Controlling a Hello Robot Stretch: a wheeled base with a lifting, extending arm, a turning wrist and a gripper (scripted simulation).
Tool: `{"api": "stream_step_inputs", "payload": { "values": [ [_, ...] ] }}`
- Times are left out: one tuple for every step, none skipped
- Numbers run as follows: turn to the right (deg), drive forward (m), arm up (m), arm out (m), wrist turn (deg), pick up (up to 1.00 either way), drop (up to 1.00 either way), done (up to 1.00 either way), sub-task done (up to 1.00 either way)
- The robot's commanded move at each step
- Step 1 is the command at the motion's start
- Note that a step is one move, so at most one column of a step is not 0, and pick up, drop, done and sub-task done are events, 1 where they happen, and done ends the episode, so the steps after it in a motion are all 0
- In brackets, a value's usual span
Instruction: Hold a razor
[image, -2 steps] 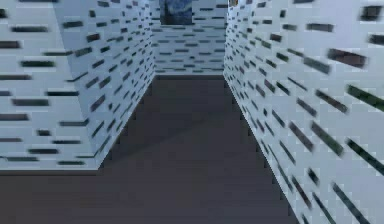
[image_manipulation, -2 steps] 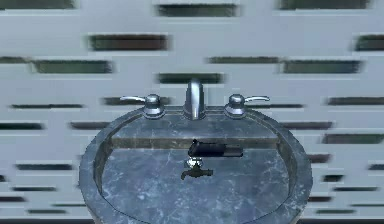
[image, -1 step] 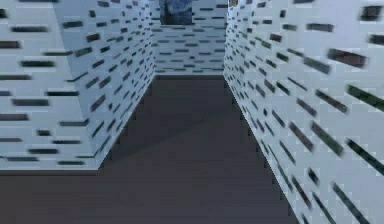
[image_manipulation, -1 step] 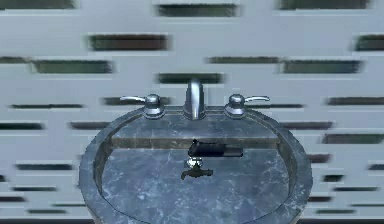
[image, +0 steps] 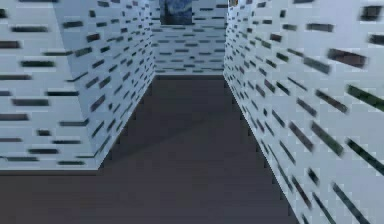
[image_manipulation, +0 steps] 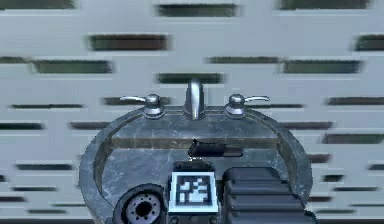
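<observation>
A round grey stone sink (image_manipulation: 97, 150) stood against a white wall (image_manipulation: 60, 62) flecked with dark dashes, with a metal tap (image_manipulation: 193, 98) between two lever handles (image_manipulation: 150, 102) at its back rim. In the basin, just below the tap, lay a small dark oblong thing (image_manipulation: 214, 150), too small to call a razor with certainty. The arm (image_manipulation: 265, 195) rose from below with its white marker square (image_manipulation: 193, 192), and the gripper (image_manipulation: 143, 208) sat left of that over the sink's near edge. I could not tell the state of its jaws, nor whether it held anything. Ahead ran a narrow passage with a dark floor (image: 190, 150).
</observation>
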Motion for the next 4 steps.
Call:
{"api": "stream_step_inputs", "payload": {
  "values": [
    [0.0,0.0,0.0,0.22,0.0,0.0,0.0,0.0,0.0],
    [0.0,0.0,0.0,0.0,45.0,0.0,0.0,0.0,0.0],
    [0.0,0.0,0.0,0.0,45.0,0.0,0.0,0.0,0.0],
    [0.0,0.0,0.0,0.0,45.0,0.0,0.0,0.0,0.0]
  ]
}}
